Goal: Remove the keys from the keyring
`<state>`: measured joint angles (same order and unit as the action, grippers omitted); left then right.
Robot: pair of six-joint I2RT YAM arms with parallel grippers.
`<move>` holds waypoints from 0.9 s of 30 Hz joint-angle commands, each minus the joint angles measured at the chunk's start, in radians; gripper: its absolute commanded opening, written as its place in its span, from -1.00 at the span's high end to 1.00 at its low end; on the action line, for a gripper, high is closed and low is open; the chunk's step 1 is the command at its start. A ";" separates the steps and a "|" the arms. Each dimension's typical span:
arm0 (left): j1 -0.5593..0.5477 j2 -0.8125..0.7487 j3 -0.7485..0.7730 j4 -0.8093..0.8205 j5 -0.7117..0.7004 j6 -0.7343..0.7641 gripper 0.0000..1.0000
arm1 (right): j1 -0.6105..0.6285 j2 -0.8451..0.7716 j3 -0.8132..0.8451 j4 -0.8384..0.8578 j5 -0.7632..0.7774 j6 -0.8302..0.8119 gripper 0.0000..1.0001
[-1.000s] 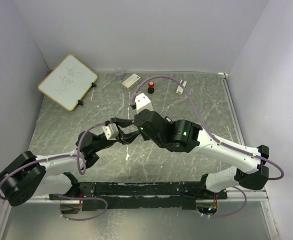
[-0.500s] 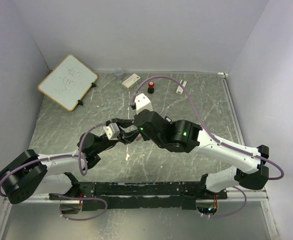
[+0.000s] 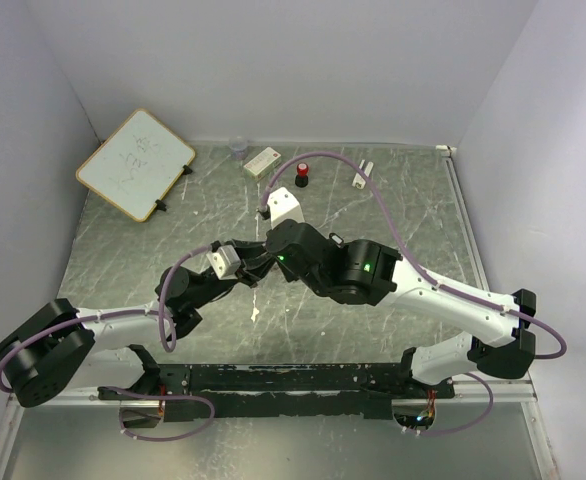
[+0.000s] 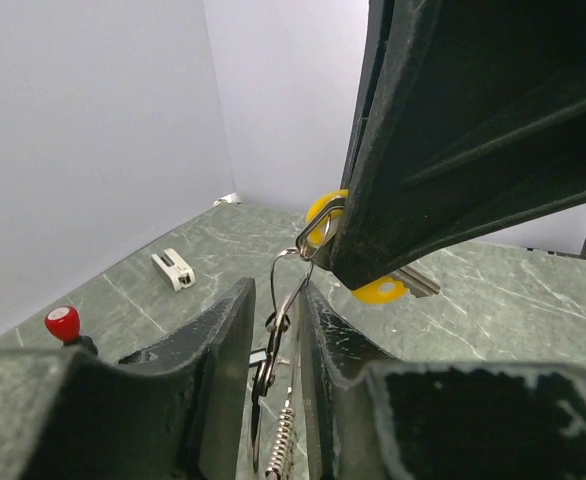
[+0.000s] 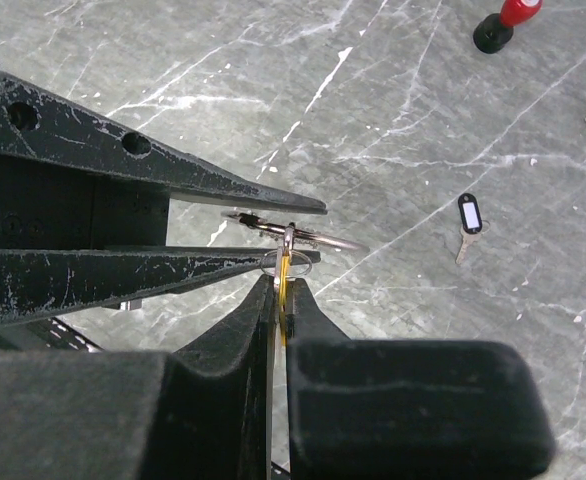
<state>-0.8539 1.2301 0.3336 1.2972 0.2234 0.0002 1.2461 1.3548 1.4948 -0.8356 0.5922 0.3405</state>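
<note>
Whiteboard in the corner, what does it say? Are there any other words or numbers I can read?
Whiteboard: faint scribbles, too blurred to read.
Small box at the back: nothing readable at this size.
Black-headed key on the table: its white label looks blank.
No other writing is readable.

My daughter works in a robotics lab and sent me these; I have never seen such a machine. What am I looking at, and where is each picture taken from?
These are two robot arms bolted to a table, each ending in a two-finger gripper. The wide picture looks down from above and behind; the other two come from cameras on the wrists, so the black fingers at the bottom are that arm's own. The left gripper is closing on a thin wire keyring; the right gripper clamps a yellow-headed key attached to it. A black-headed key lies loose on the table, with a red-topped knob and a whiteboard farther back.
</note>
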 commanded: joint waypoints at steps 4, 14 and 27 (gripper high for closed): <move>-0.009 -0.015 0.005 0.028 -0.006 0.018 0.41 | 0.009 -0.009 0.006 0.021 0.027 0.003 1.00; -0.009 -0.058 -0.014 -0.020 0.000 0.045 0.57 | 0.009 -0.021 0.007 0.014 0.041 0.005 1.00; -0.010 -0.120 -0.005 -0.101 -0.017 0.095 0.67 | 0.009 -0.033 0.005 0.009 0.040 0.014 1.00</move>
<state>-0.8558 1.1328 0.3206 1.2156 0.2241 0.0650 1.2495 1.3434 1.4948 -0.8291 0.6140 0.3424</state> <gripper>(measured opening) 0.204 0.026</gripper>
